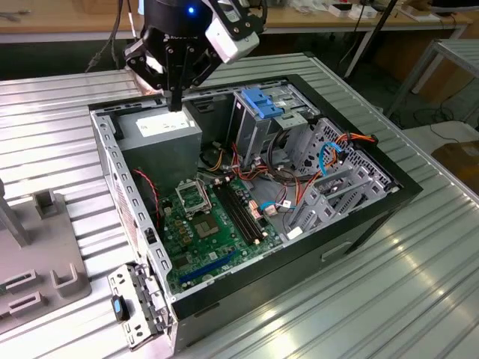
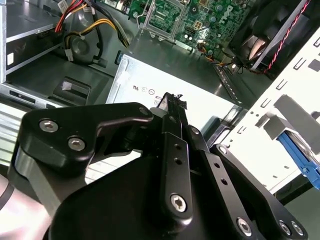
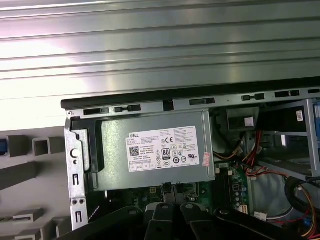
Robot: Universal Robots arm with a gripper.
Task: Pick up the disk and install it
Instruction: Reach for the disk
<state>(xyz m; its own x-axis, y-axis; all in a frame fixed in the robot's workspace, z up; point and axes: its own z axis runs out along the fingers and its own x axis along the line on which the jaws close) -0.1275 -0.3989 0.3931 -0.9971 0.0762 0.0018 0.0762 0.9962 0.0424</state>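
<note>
The tool (image 1: pixel 176 99) hung with its fingers pressed together and nothing between them, its tip just above the power supply (image 1: pixel 168 129) at one corner of the open computer case (image 1: pixel 112 179). In the second wrist view the closed tip pointed at that box's white sticker (image 2: pixel 165 87). Beyond the power supply lay the motherboard (image 1: pixel 209 224), some loose cable bundles (image 1: pixel 299 179) and, across the case, the drive cage (image 1: pixel 251 133).

The disk (image 1: pixel 262 102) was, as best I could judge, the blue-railed unit sitting in the top of that cage, well apart from the tool. If so, picking up and placing looked done, though I could not tell whether it was pushed fully home. A further blue edge (image 2: pixel 301 161) showed past the case wall in the second wrist view. I could not tell what it belonged to, so that judgement was not firm.

The case lay on its side on a ribbed metal table (image 1: pixel 389 299), with a grey parts fixture (image 1: pixel 41 262) beside it on the exterior view's left. Behind ran a wooden workbench (image 1: pixel 67 19), and thin leads (image 1: pixel 441 127) trailed over the dark floor at the exterior view's right.
</note>
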